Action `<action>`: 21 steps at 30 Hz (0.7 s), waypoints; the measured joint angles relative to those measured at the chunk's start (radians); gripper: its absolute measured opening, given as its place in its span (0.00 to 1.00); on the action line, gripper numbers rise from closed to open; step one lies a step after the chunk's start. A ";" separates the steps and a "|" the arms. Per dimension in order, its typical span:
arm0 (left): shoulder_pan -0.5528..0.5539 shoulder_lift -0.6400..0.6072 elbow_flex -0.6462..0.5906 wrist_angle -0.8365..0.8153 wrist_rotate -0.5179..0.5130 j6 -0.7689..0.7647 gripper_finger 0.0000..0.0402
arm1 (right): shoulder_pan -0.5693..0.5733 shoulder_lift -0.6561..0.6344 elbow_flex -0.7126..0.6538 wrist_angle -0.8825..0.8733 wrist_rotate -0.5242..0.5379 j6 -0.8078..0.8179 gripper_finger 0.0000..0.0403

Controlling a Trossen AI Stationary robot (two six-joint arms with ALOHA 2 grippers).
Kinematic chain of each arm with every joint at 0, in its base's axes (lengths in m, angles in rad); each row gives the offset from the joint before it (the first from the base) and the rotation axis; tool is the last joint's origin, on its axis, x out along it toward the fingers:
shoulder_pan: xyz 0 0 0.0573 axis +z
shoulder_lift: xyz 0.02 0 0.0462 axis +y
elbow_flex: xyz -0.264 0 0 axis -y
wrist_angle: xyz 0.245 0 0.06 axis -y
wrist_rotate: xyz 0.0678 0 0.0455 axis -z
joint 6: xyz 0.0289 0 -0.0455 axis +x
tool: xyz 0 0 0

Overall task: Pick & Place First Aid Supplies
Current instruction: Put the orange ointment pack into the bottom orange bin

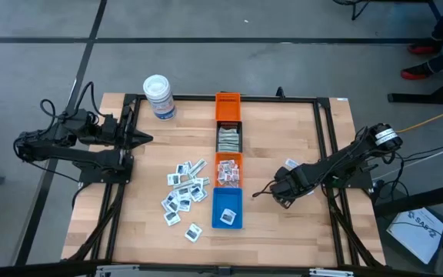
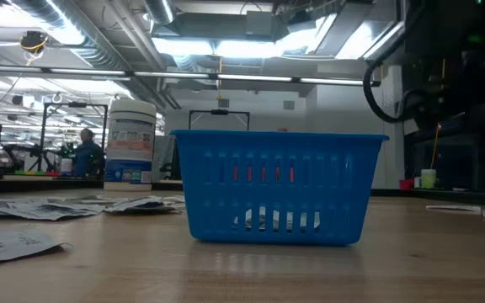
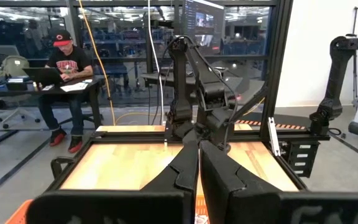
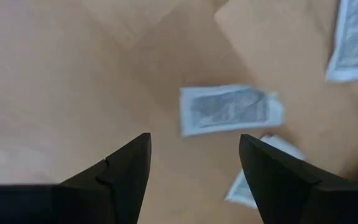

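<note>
I see R gripper (image 4: 194, 163) low over wood worktop (image 1: 283, 223), jaws wide, empty, above flat white packet (image 4: 229, 109). L gripper (image 1: 146, 139) far left, jaws shut, empty. Packets (image 1: 184, 192) scattered left of slatted blue bin (image 1: 227, 208).

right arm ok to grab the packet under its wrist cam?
Probably yes. The right gripper hangs over the packet with jaws open, though another packet lies right beside it, partly under the right finger.

I can read no text: print on my packets (image 1: 183, 192), the tub (image 1: 160, 96) label and a floor sheet (image 1: 420, 223) stays illegible.
</note>
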 joint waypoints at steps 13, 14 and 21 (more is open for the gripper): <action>0.000 0.000 0.000 0.000 0.000 0.000 0.03 | -0.053 -0.003 -0.105 0.180 0.005 -0.077 0.50; 0.000 0.000 0.000 0.000 0.000 0.000 0.03 | -0.055 -0.003 -0.105 0.180 0.002 -0.070 0.47; 0.000 0.000 0.000 0.000 0.000 0.000 0.02 | -0.060 -0.002 -0.106 0.186 0.002 -0.054 0.25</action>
